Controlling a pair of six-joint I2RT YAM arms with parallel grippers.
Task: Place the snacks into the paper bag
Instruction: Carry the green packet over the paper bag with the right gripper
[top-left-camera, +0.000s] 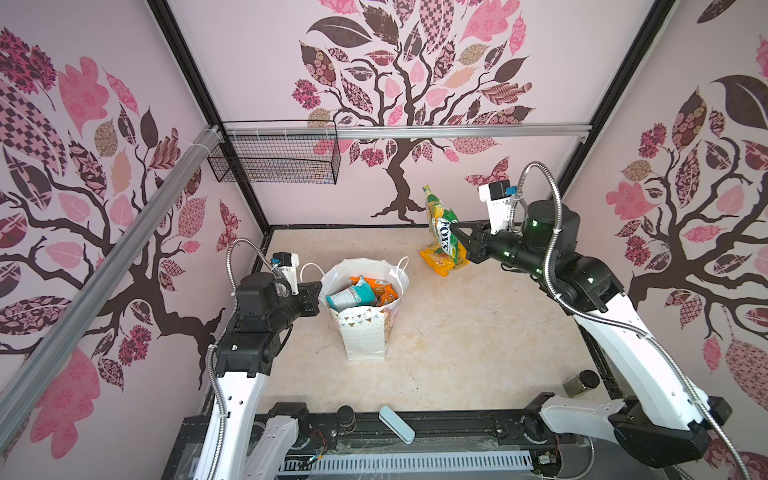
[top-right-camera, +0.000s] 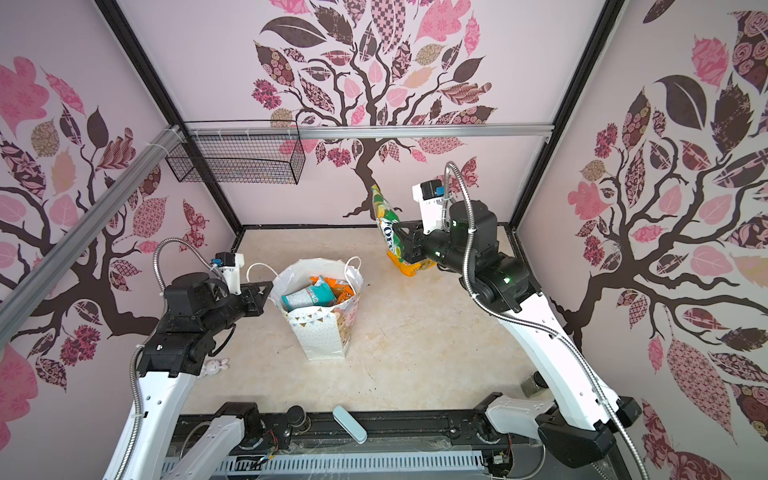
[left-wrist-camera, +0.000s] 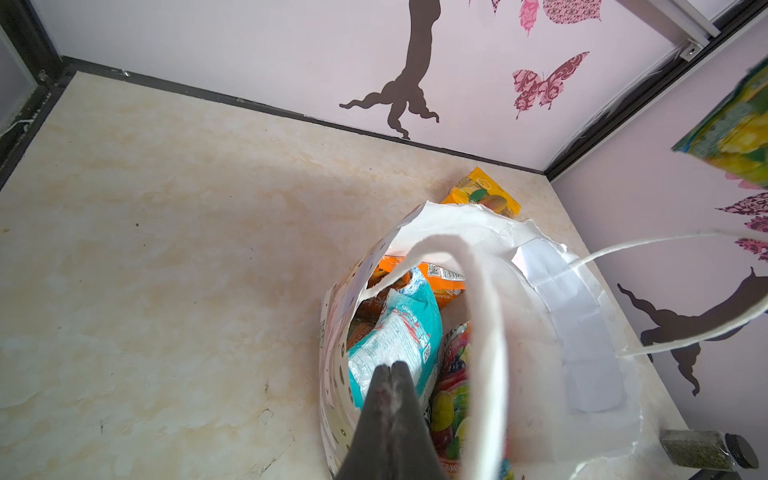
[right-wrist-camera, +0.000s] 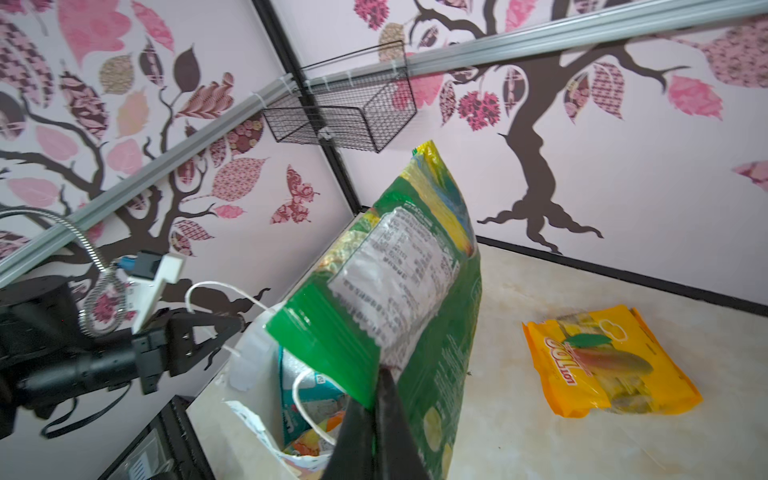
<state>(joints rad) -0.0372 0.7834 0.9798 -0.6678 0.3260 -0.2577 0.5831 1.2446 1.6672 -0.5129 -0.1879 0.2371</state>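
Middle of the tabletop (top-left-camera: 457, 332): one paper bag (top-left-camera: 360, 336), white with gold dots and bunting, upright and open, a little left of centre in both top views; two cord handles (top-left-camera: 308, 266) rise from its rim
Inside the bag: three packets I can tell apart – one teal packet (left-wrist-camera: 395, 332) on top, one orange packet (left-wrist-camera: 434, 276) next to it, one multicolour candy packet (left-wrist-camera: 453, 395) beside them; anything lower is hidden
Up in the air: one green packet (top-left-camera: 439, 216) with FOX'S lettering, hanging upright, upper right of the bag in both top views and clear of it
Flat on the tabletop: one yellow packet (top-left-camera: 436, 260), just under the green one in the frame, apart from the bag
Right gripper (top-left-camera: 456, 227): jaws clamped on the green packet
Left gripper (top-left-camera: 319, 286): jaws pressed together at the bag's left rim, tips over the teal packet in the left wrist view, one of the cord handles looping past; whether they pinch paper or cord I cannot tell
Snack tally: five in sight – three bagged, one gripped, one lying loose
Upper left of the frame: one black wire basket (top-left-camera: 274, 164), mounted above the tabletop
Bottom centre: one pale blue case (top-left-camera: 397, 424)
Lower right: one glass jar (top-left-camera: 579, 382) with a black lid, on its side
Lower left, in a top view: one small white toy (top-right-camera: 216, 366) at the tabletop's edge
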